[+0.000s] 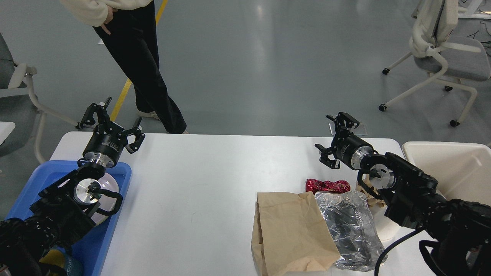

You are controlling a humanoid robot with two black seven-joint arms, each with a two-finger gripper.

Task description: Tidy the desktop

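Note:
The white desktop [199,180] fills the middle of the head view. On its right part lie a brown paper bag [287,232], a crumpled silver foil wrapper [351,228] and a crushed red wrapper [327,186]. My left gripper [109,120] is open and empty above the desktop's far left corner, beyond the blue tray [111,214]. My right gripper [335,140] is open and empty above the far right of the desktop, just beyond the red wrapper.
The blue tray holds a white round object [109,188], partly hidden by my left arm. A cream bin [452,168] stands at the desktop's right end. A person [138,57] stands beyond the far edge at the left. An office chair [445,57] stands at the far right.

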